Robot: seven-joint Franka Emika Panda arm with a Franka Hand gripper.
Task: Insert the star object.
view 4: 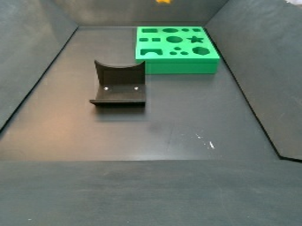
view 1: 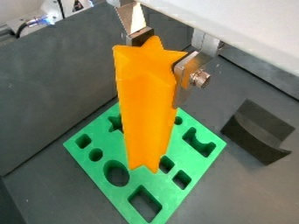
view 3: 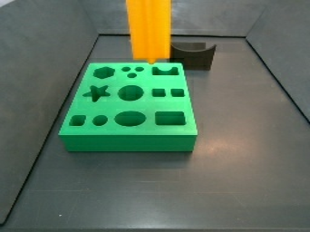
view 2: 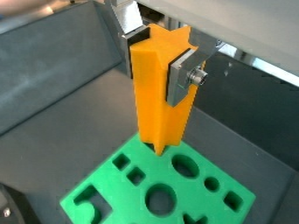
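Observation:
My gripper (view 1: 163, 57) is shut on the star object (view 1: 146, 105), a tall bright orange ridged prism that it holds upright by its upper end; both wrist views show this grip (view 2: 160, 57). The prism (view 3: 148, 27) hangs over the inner part of the green block (view 3: 130, 127), and its lower end (view 2: 158, 144) is above the block's top. The star-shaped hole (view 3: 101, 92) lies on the block's left side, apart from the prism. In a side view only a sliver of the prism (view 4: 162, 3) shows, above the green block (view 4: 177, 62). The gripper itself is out of both side views.
A dark grey block with a curved notch (view 3: 194, 54) stands on the floor beside the green block's far right corner; it also shows in other views (view 4: 118, 84) (view 1: 260, 129). The green block has several other holes. Dark walls ring the floor.

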